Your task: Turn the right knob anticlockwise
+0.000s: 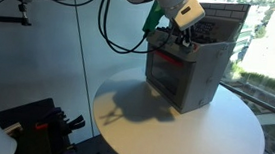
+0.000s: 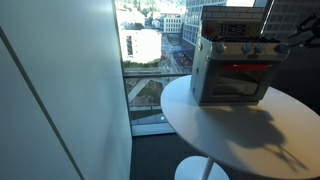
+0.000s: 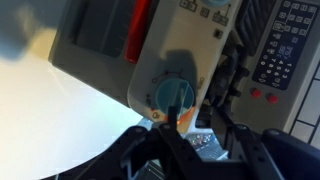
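Note:
A small grey toy oven (image 2: pixel 232 72) with a red door handle stands on a round white table (image 2: pixel 240 130); it also shows in an exterior view (image 1: pixel 188 71). A row of knobs runs along its top panel, and the rightmost knob (image 2: pixel 264 48) lies beside my gripper (image 2: pixel 285 42). In the wrist view a teal round knob (image 3: pixel 172 95) with a raised bar sits on a white dial plate. My gripper (image 3: pixel 203 128) is open just in front of it. The left finger's tip is at the knob's lower edge and the right finger is off to the side. Nothing is held.
The table (image 1: pixel 188 127) stands next to a tall window (image 2: pixel 150 60) with a city view. A cable bundle (image 1: pixel 112 25) hangs from the arm over the table's back. A dark panel with buttons (image 3: pixel 290 45) sits to the right of the knob.

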Controlling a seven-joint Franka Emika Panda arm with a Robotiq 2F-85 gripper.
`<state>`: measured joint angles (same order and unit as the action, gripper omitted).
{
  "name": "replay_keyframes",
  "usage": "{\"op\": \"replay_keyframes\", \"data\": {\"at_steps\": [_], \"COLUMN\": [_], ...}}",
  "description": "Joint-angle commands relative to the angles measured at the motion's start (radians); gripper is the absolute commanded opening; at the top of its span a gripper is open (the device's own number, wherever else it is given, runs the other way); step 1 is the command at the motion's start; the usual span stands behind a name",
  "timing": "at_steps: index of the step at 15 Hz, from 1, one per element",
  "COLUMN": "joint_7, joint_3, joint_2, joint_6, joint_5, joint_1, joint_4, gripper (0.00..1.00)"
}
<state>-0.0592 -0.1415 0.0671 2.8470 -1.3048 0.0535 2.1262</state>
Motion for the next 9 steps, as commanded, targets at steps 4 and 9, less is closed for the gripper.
{"op": "replay_keyframes", "data": {"at_steps": [4,9], "joint_7": [-0.044,-0.052], "joint_3": [0.003,0.007], "joint_2": [0.015,0.009], "joint_6": [0.002,0.002], "joint_5": [-0.048,-0.050], "joint_1": [0.003,-0.001], "joint_4": [-0.027,-0.029], "gripper": [0.23,0.70]}}
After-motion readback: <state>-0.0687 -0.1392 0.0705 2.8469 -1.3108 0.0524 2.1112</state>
